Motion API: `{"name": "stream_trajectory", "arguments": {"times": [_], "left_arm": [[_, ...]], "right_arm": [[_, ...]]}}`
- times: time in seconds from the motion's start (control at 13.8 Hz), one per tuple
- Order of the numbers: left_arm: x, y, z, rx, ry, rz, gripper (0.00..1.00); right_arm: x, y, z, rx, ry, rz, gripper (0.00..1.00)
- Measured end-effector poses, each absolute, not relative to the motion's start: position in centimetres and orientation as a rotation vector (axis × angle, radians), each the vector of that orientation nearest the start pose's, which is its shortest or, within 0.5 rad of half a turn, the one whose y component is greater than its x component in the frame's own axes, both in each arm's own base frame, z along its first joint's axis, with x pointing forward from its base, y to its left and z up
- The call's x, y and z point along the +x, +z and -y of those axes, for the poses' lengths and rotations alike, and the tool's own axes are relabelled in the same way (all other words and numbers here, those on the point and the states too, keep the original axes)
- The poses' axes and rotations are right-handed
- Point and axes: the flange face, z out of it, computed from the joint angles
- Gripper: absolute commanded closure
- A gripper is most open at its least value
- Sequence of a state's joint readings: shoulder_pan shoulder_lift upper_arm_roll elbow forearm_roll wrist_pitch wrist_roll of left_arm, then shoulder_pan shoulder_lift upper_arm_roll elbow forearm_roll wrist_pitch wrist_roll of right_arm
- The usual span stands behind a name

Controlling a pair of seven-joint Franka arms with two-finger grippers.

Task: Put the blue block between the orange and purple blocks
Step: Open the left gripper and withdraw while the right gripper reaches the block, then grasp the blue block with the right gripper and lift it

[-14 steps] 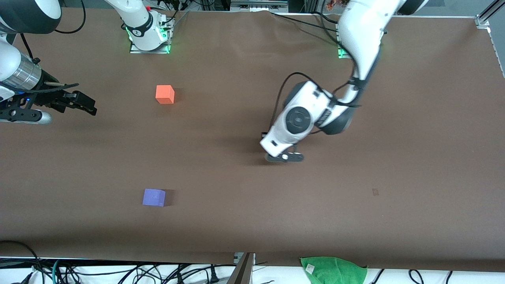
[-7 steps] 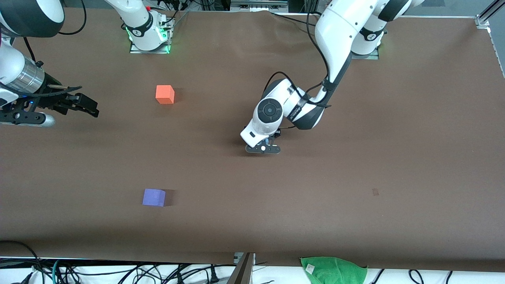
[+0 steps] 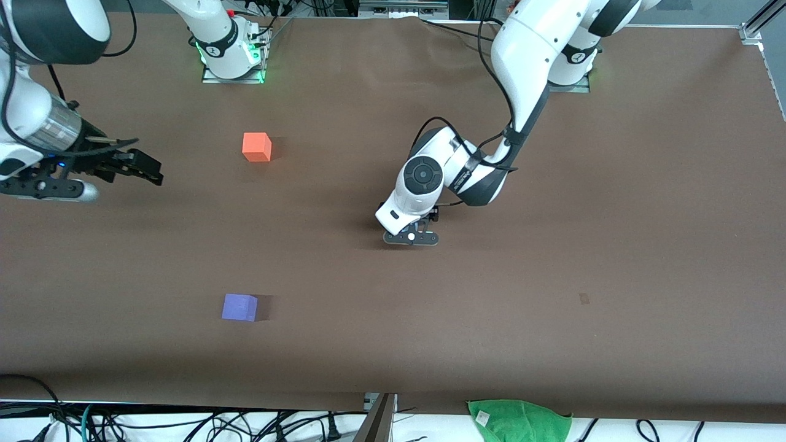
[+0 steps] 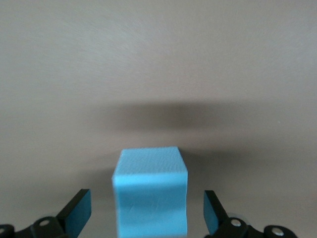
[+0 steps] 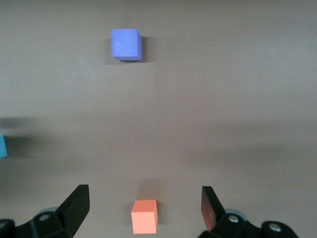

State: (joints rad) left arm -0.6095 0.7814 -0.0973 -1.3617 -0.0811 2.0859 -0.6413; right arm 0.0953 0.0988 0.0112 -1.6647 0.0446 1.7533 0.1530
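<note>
Rising from the middle of the desk point(image 3: 614, 245) with the left end effector point(image 3: 410, 238), fingers point(image 4: 79, 208) spread apart, one on each side of the blue block point(image 4: 150, 196). Leaving a clear gap on both sides, so gripping nothing. Sitting flat on the desk, that blue block, upright and square to the fingers. Hidden under the wrist from the front camera. Lying well toward the left arm's end from the other two blocks, not between them.

Moving in over the desk close to the edge at the right arm's end with the right end effector point(image 3: 146, 172), fingers apart and empty.

Resting toward the edge where the arm bases stand, and toward the right arm's end: the orange block point(image 3: 256, 147). Resting toward the edge nearest the front camera, almost straight in line with the orange one: the purple block point(image 3: 239, 307). Well apart from each other, with only bare desk between them.

Lying just off the edge nearest the front camera, toward the left arm's end: a crumpled green cloth point(image 3: 519, 420).
</note>
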Motion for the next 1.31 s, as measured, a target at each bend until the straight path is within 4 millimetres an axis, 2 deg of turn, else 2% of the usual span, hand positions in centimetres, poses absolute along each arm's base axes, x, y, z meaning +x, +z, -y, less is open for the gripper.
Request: {"name": "stream_trajectory", "arguments": {"times": [0.07,0.22,0.29,0.44,0.58,0.65,0.8,0.87,0.94,1.02,1.31], "left_arm": [[56.6,28.4,45.5,-3.188,0.242,0.014,0.00],[56.8,37.1,41.7,-3.138,0.322,0.045,0.00],[56.4,43.5,37.8,-3.109,0.365,0.069,0.00],[56.5,49.6,32.0,-3.094,0.383,0.084,0.00],[58.2,54.1,23.0,-3.124,0.369,0.056,0.00],[59.2,55.4,18.3,-3.144,0.359,0.041,0.00],[60.2,56.1,10.2,-3.154,0.385,0.045,0.00],[60.3,56.1,7.3,-3.128,0.395,0.050,0.00],[60.4,56.2,5.6,-3.094,0.387,0.042,0.00],[60.3,56.3,5.1,-3.067,0.376,0.032,0.00],[60.6,57.2,6.8,-3.074,0.267,-0.014,0.00]], "right_arm": [[59.3,53.2,-7.2,-3.094,0.039,-0.073,0.00],[60.0,50.5,-8.5,-3.098,0.107,-0.045,0.00],[60.7,47.2,-9.9,-3.105,0.190,-0.015,0.00],[61.3,43.5,-11.4,-3.111,0.277,0.021,0.00],[61.4,42.6,-13.4,-3.112,0.295,0.066,0.00],[61.1,42.8,-14.9,-3.113,0.291,0.091,0.00],[60.1,42.8,-18.8,-3.116,0.291,0.135,0.00],[59.4,42.5,-21.2,-3.112,0.293,0.148,0.00],[58.8,41.9,-23.9,-3.102,0.285,0.131,0.00],[58.2,40.7,-26.9,-3.095,0.263,0.108,0.00],[54.5,34.5,-38.7,-3.093,0.183,0.101,0.00]]}}
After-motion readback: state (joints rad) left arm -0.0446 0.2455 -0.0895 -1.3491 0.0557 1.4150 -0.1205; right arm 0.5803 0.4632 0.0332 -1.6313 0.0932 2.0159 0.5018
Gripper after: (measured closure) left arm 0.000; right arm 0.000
